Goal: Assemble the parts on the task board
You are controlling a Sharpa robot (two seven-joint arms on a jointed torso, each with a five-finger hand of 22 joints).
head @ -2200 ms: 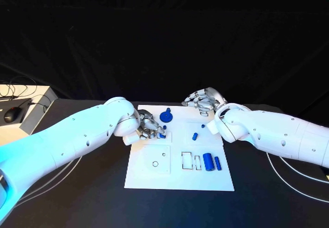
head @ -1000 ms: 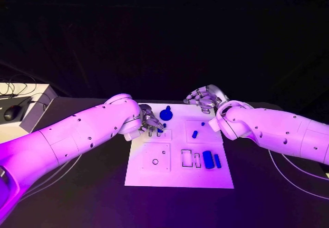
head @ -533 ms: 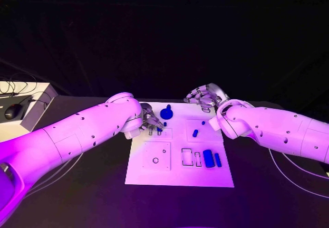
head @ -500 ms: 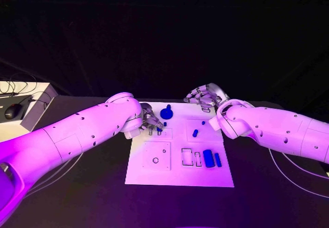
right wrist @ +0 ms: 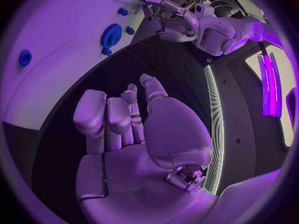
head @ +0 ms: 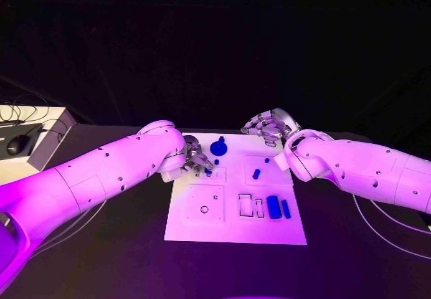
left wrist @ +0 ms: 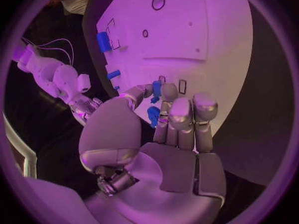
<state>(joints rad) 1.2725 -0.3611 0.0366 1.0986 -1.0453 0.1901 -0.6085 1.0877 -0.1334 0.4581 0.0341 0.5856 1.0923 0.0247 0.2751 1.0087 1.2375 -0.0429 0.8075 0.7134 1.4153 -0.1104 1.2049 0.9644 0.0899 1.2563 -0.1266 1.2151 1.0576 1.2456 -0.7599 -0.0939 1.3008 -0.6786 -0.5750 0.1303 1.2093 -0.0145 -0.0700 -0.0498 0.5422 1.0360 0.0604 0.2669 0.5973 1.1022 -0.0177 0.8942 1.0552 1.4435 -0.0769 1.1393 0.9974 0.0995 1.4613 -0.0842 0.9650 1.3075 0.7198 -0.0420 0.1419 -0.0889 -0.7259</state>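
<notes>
1. The task board point(head: 235, 224) lies flat in the middle of the black table point(head: 108, 261). Most of its cut-outs look unfilled, so I judge the assembly early.
2. The left hand point(head: 196, 162) sits over the board's far-left corner. It pinches a small blue peg point(left wrist: 153, 115) between thumb and fingertips point(left wrist: 179, 109), with the other fingers lying alongside.
3. The right hand point(head: 266, 130) hovers off the board's far-right edge, fingers loosely curled and apart, holding nothing.
4. A round blue knob point(head: 218, 148) stands just beside the left hand. A short blue piece point(head: 256, 174) lies mid-board, and two blue bars point(head: 273, 207) lie side by side near the board's right edge.
5. Two narrow slots point(left wrist: 182, 86) sit just beyond the fingertips, and a second small blue part point(left wrist: 156, 88) sits there too. Whether it touches the held peg, I cannot tell.
6. To seat the peg well, I would square it upright over its slot, lower it slowly, and let go only once it stands. A tilted entry would likely jam it.
</notes>
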